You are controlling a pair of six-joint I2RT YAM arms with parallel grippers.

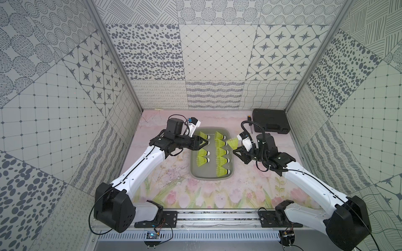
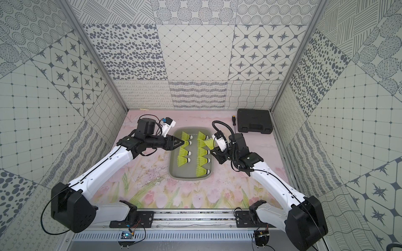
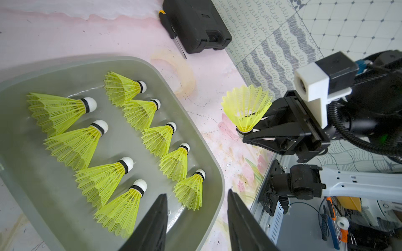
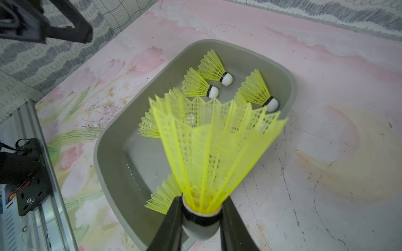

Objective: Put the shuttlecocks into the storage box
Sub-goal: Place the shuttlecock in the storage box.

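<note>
**Storage box** (image 1: 211, 177): shallow grey lidless tray with rounded corners. It sits at the middle of the pink floral tabletop (image 1: 250, 191), with its long sides running from 12 to 6 o'clock.

**Shuttlecocks, in box, nine** (image 1: 220, 160): neon yellow skirts, white corks, dark bands.
- All lie on their sides on the box floor, corks to 3 o'clock and skirts to 9 o'clock.
- They form two columns: four on the 9 o'clock side (image 3: 97, 180) and five on the 3 o'clock side (image 3: 156, 139).
- In the column of five, neighbouring skirts are packed close.

**Shuttlecock, tenth** (image 1: 232, 143): outside the box.
- It is held in the air just beside the rim, at about 2 o'clock from the box's centre.
- The skirt fans toward 11 o'clock; the right wrist view (image 4: 208, 152) shows it flaring out over the box.

**Right jaws**: clenched on the tenth shuttlecock's cork, one on each side of the dark band. The right arm (image 1: 309, 184) reaches in from 4 o'clock.

**Left jaws**: released, with a clear gap and nothing between them. They hang over the column of four, near its second shuttlecock from 12 o'clock. The left arm (image 1: 139, 169) reaches in from 8 o'clock.

**Black hard case** (image 1: 270, 122): shut, in the 1 o'clock corner of the tabletop, well apart from the box.

**Screwdriver** (image 1: 249, 125): black-and-yellow handle. It lies just beside the case on its 9 o'clock side, handle toward 12 o'clock and shaft toward 6 o'clock.
</note>
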